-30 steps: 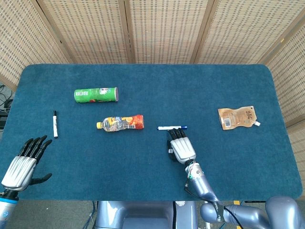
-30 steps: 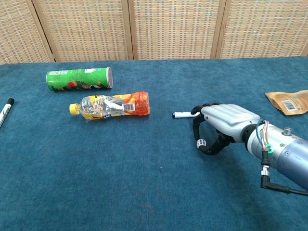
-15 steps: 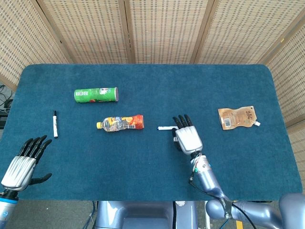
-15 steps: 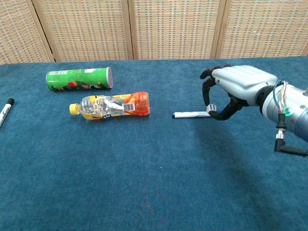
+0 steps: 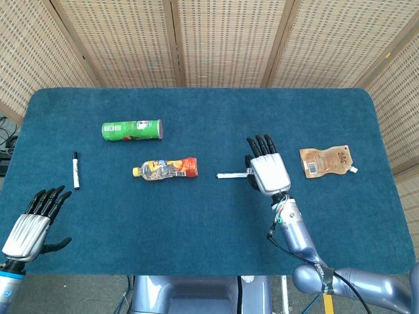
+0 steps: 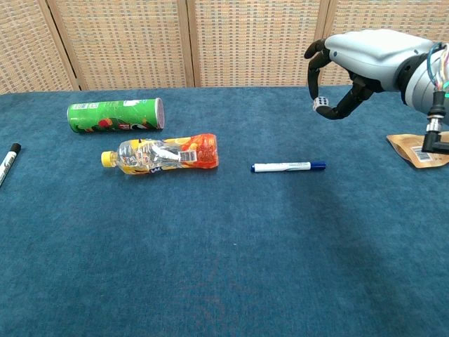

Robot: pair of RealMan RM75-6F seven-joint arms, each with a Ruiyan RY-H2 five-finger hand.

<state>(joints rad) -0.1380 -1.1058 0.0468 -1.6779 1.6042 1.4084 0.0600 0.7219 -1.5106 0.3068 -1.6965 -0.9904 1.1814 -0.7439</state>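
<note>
Bench (image 5: 196, 222): covered in blue cloth.
Right robot hand (image 6: 365, 60): raised above the bench, fingers curled, a small white die held.
Left robot hand (image 5: 33, 222): opened wide at the near edge.
Blue pen (image 6: 287, 167): laid flat, below the right robot hand, untouched.

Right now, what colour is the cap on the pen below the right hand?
Blue, on a white barrel: the pen lies on the table below the raised right hand. The chest view shows it best.
</note>
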